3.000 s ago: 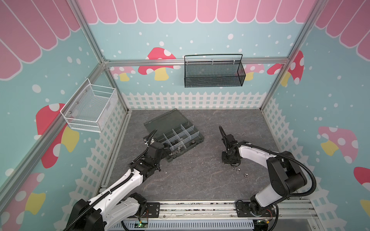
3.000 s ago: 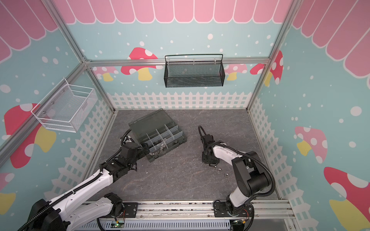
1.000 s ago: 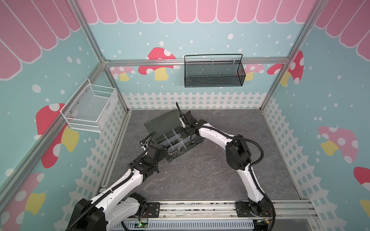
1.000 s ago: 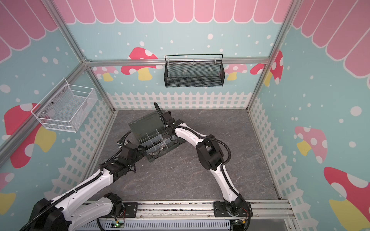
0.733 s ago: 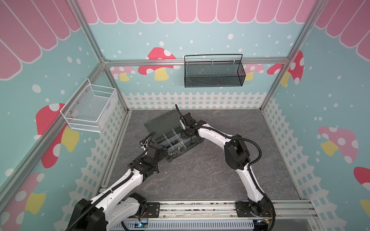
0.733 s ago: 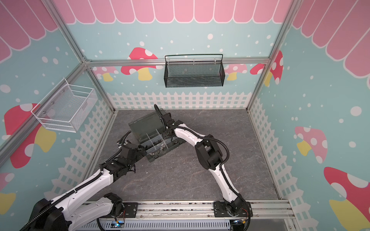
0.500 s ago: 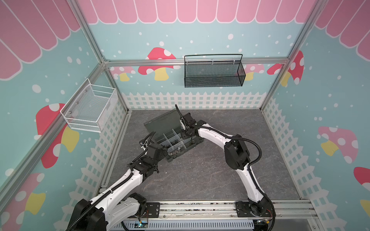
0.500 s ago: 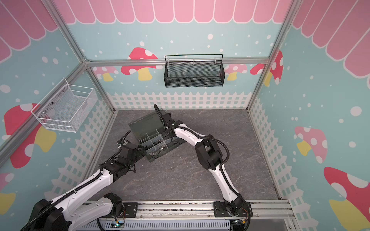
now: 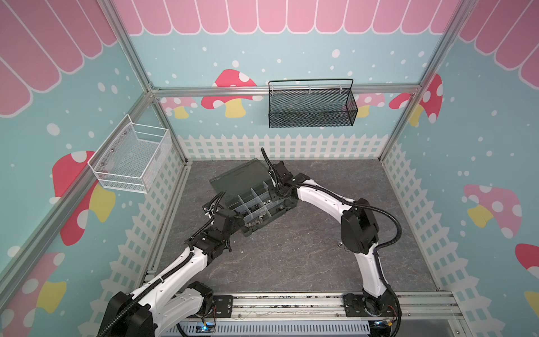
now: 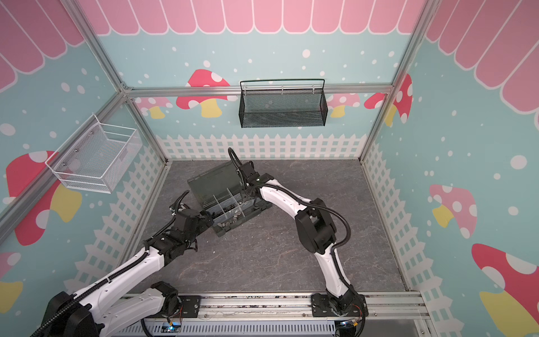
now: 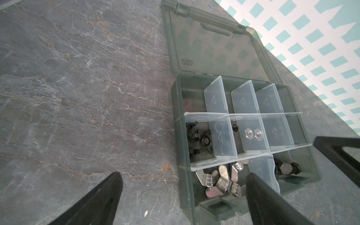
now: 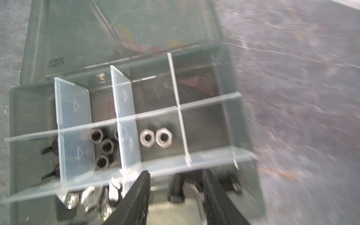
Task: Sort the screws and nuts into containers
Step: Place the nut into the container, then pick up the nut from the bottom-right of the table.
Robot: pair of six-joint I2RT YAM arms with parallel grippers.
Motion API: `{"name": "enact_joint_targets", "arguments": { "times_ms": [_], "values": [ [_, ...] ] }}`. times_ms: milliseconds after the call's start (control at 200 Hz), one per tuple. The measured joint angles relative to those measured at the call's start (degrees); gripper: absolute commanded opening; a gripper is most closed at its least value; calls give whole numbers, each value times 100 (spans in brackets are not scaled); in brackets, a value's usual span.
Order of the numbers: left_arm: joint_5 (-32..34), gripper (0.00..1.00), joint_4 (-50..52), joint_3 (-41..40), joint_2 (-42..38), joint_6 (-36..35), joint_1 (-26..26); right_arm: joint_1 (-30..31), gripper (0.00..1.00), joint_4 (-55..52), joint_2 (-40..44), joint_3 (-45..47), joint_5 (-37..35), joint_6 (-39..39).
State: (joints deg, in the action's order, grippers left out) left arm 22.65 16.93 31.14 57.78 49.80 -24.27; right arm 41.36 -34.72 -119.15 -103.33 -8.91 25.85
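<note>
Sitting near the worktop's left edge, the left gripper (image 11: 183,187) gapes wide, straddling the organizer box (image 9: 249,230) corner by the silver wing nuts (image 11: 220,181). Farther back, the right gripper (image 12: 176,187) hangs partly open, holding nothing, above black screws (image 12: 177,189).

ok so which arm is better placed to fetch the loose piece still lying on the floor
Right, probably. The loose piece lies beside the right arm's elbow. The right gripper hangs open over the organizer box with nothing between its fingers. The left gripper, also open, sits at the box's opposite end.
</note>
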Motion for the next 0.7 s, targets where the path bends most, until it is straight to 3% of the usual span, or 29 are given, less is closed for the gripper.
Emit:
{"name": "enact_joint_targets", "arguments": {
  "times_ms": [305, 510, 700],
  "values": [
    [-210, 100, -195, -2, 173, -79, 212, -275, 51, 76, 2553, 3215, -374, 1014],
    [-341, 100, -308, -2, 273, -142, 282, -1178, 51, -151, 4127, 5099, -92, 1735],
    [-516, 100, -365, -4, 354, -221, 352, -1987, 55, -516, 5156, 5919, 105, 2166]
  ]
}}
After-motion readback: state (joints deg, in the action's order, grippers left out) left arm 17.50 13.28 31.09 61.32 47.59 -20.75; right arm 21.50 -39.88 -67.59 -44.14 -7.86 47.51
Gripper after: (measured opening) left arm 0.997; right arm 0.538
